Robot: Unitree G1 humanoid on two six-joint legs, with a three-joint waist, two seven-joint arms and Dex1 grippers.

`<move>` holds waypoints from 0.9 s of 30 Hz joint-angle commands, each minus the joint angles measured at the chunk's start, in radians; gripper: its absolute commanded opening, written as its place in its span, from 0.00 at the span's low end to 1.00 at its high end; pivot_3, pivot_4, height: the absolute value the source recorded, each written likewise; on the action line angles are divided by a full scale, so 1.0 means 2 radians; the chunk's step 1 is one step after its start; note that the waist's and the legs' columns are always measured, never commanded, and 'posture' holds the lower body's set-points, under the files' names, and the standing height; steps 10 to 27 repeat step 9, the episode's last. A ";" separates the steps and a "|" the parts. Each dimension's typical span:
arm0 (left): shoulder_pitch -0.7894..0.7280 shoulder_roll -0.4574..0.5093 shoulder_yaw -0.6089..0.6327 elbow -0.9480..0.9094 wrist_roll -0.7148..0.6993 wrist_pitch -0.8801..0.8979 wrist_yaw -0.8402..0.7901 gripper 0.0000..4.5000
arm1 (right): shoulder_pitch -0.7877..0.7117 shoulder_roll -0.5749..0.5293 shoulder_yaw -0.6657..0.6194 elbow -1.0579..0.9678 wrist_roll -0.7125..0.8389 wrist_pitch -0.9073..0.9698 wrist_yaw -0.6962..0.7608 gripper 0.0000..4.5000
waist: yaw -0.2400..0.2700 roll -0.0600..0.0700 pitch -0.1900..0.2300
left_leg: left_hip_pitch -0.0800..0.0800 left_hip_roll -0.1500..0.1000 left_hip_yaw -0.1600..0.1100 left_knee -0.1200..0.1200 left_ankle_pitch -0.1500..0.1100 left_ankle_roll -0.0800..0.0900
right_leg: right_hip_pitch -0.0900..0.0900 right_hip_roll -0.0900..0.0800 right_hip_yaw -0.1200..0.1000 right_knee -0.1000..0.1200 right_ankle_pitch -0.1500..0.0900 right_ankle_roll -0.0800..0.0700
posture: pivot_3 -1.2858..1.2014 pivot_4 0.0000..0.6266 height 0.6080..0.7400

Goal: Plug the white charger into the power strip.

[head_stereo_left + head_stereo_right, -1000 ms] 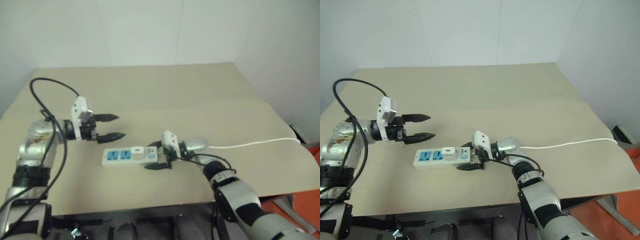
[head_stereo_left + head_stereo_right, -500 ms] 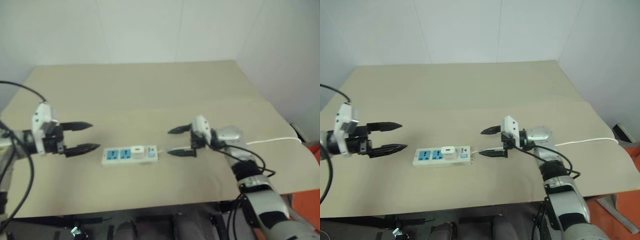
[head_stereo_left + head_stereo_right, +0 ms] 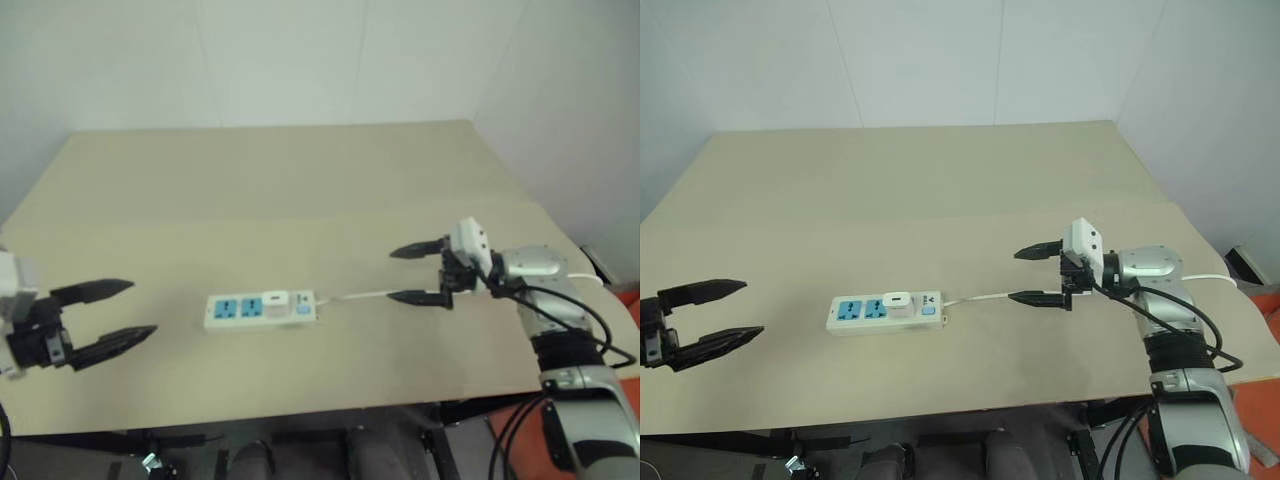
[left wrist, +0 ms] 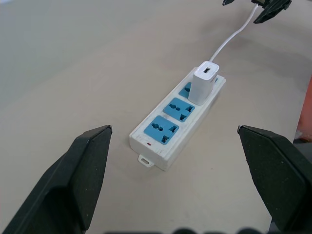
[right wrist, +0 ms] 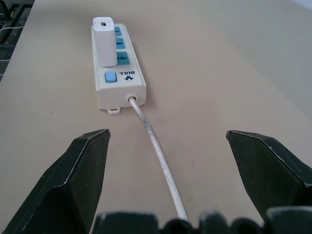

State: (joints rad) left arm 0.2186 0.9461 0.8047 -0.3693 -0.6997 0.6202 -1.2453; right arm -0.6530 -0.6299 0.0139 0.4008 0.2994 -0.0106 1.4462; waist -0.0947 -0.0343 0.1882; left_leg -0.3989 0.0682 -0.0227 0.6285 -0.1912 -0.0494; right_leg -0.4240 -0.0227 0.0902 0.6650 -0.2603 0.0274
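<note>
Right eye view: power strip point(image 3: 885, 312) lies flat at table point(image 3: 940, 190) centre, white charger point(image 3: 897, 299) seated upright in the socket nearest its switch. Left gripper point(image 3: 720, 315) at 9 o'clock, right gripper point(image 3: 1032, 275) at 3 o'clock over the cord point(image 3: 980, 296); both spread wide, empty, well apart from strip.
</note>
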 commanded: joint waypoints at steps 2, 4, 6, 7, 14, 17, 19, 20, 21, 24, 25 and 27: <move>-0.002 0.007 0.007 -0.013 -0.015 0.003 0.012 1.00 | 0.003 -0.003 -0.011 -0.026 0.017 0.009 -0.007 0.99 | 0.000 0.000 0.000 | 0.000 0.000 0.000 0.000 0.000 0.000 | 0.000 0.000 0.000 0.000 0.000 0.000 | 0.52 0.24 1.00; -0.003 0.008 0.001 -0.012 -0.018 0.003 0.012 1.00 | 0.005 -0.003 -0.011 -0.030 0.018 0.012 -0.009 0.99 | 0.000 0.000 0.000 | 0.000 0.000 0.000 0.000 0.000 0.000 | 0.000 0.000 0.000 0.000 0.000 0.000 | 0.52 0.24 1.00; -0.003 0.009 -0.003 -0.012 -0.020 0.003 0.012 1.00 | 0.008 -0.003 -0.011 -0.034 0.018 0.013 -0.011 0.99 | 0.000 0.000 0.000 | 0.000 0.000 0.000 0.000 0.000 0.000 | 0.000 0.000 0.000 0.000 0.000 0.000 | 0.52 0.24 1.00; -0.005 0.009 -0.005 -0.012 -0.020 0.003 0.014 1.00 | 0.009 -0.003 -0.011 -0.035 0.018 0.014 -0.012 0.99 | 0.000 0.000 0.000 | 0.000 0.000 0.000 0.000 0.000 0.000 | 0.000 0.000 0.000 0.000 0.000 0.000 | 0.52 0.24 1.00; -0.008 0.009 -0.009 -0.011 -0.020 0.002 0.015 1.00 | 0.012 -0.003 -0.012 -0.040 0.018 0.015 -0.013 0.99 | 0.000 0.000 0.000 | 0.000 0.000 0.000 0.000 0.000 0.000 | 0.000 0.000 0.000 0.000 0.000 0.000 | 0.52 0.24 1.00; -0.008 0.009 -0.009 -0.011 -0.020 0.002 0.015 1.00 | 0.012 -0.003 -0.012 -0.040 0.018 0.015 -0.013 0.99 | 0.000 0.000 0.000 | 0.000 0.000 0.000 0.000 0.000 0.000 | 0.000 0.000 0.000 0.000 0.000 0.000 | 0.52 0.24 1.00; -0.008 0.009 -0.009 -0.011 -0.020 0.002 0.015 1.00 | 0.012 -0.003 -0.012 -0.040 0.018 0.015 -0.013 0.99 | 0.000 0.000 0.000 | 0.000 0.000 0.000 0.000 0.000 0.000 | 0.000 0.000 0.000 0.000 0.000 0.000 | 0.52 0.24 1.00; -0.008 0.009 -0.009 -0.011 -0.020 0.002 0.015 1.00 | 0.012 -0.003 -0.012 -0.040 0.018 0.015 -0.013 0.99 | 0.000 0.000 0.000 | 0.000 0.000 0.000 0.000 0.000 0.000 | 0.000 0.000 0.000 0.000 0.000 0.000 | 0.52 0.24 1.00; -0.008 0.009 -0.009 -0.011 -0.020 0.002 0.015 1.00 | 0.012 -0.003 -0.012 -0.040 0.018 0.015 -0.013 0.99 | 0.000 0.000 0.000 | 0.000 0.000 0.000 0.000 0.000 0.000 | 0.000 0.000 0.000 0.000 0.000 0.000 | 0.52 0.24 1.00; -0.008 0.009 -0.009 -0.011 -0.020 0.002 0.015 1.00 | 0.012 -0.003 -0.012 -0.040 0.018 0.015 -0.013 0.99 | 0.000 0.000 0.000 | 0.000 0.000 0.000 0.000 0.000 0.000 | 0.000 0.000 0.000 0.000 0.000 0.000 | 0.52 0.24 1.00; -0.008 0.009 -0.009 -0.011 -0.020 0.002 0.015 1.00 | 0.012 -0.003 -0.012 -0.040 0.018 0.015 -0.013 0.99 | 0.000 0.000 0.000 | 0.000 0.000 0.000 0.000 0.000 0.000 | 0.000 0.000 0.000 0.000 0.000 0.000 | 0.52 0.24 1.00; -0.008 0.009 -0.009 -0.011 -0.020 0.002 0.015 1.00 | 0.012 -0.003 -0.012 -0.040 0.018 0.015 -0.013 0.99 | 0.000 0.000 0.000 | 0.000 0.000 0.000 0.000 0.000 0.000 | 0.000 0.000 0.000 0.000 0.000 0.000 | 0.52 0.24 1.00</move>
